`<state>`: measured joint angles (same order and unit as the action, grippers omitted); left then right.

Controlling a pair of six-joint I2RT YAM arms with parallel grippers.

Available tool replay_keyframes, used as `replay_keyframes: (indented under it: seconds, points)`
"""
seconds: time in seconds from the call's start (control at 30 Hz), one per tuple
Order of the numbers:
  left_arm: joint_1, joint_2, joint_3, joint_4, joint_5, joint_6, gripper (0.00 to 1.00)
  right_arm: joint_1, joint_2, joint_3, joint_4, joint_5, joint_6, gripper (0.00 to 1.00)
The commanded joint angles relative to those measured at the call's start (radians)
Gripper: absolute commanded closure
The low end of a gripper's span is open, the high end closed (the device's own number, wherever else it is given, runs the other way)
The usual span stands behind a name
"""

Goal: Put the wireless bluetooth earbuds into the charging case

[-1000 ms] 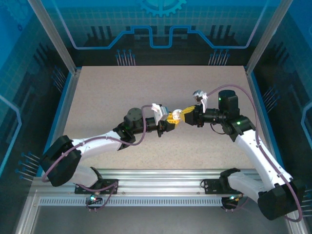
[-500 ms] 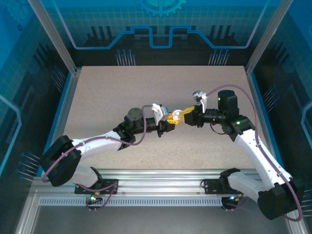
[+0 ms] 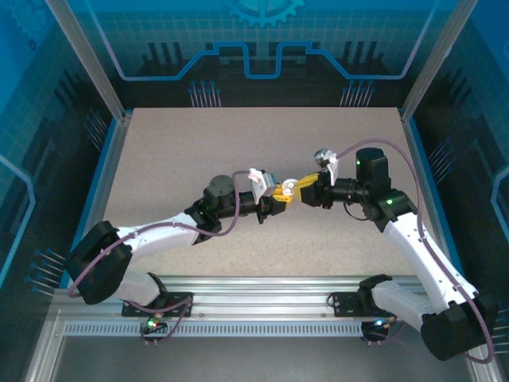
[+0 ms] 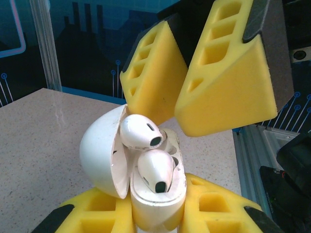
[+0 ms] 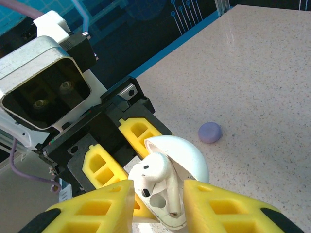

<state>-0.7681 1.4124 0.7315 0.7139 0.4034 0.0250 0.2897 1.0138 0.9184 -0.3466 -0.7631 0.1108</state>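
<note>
At the centre of the top view the left gripper (image 3: pixel 278 196) is clamped on the white case (image 4: pixel 154 206), which stands upright with its lid (image 4: pixel 102 155) swung to the back. One earbud (image 4: pixel 156 171) sits stem-down. The second earbud (image 4: pixel 140 134) leans tilted, its stem showing. The right gripper (image 5: pixel 158 206) straddles it, jaws slightly apart. A purple blob (image 5: pixel 210 132) right of centre is unclear. Both grippers have barely shifted since a second ago.

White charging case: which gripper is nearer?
Left. The left gripper clamps the case at its base; the right gripper hovers at its open top, jaws parted beside the earbuds.
</note>
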Motion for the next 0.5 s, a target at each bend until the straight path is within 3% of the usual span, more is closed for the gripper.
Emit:
replay_keyframes:
  seconds: [0.0,0.47]
  points:
    - [-0.012,-0.014,0.052,0.06,0.029,0.016,0.83,0.015,0.004,0.011,-0.021,0.041,-0.013,0.67]
    - [-0.013,-0.013,0.067,0.026,0.043,0.021,0.83,0.056,0.028,0.041,-0.043,0.104,-0.026,0.65]
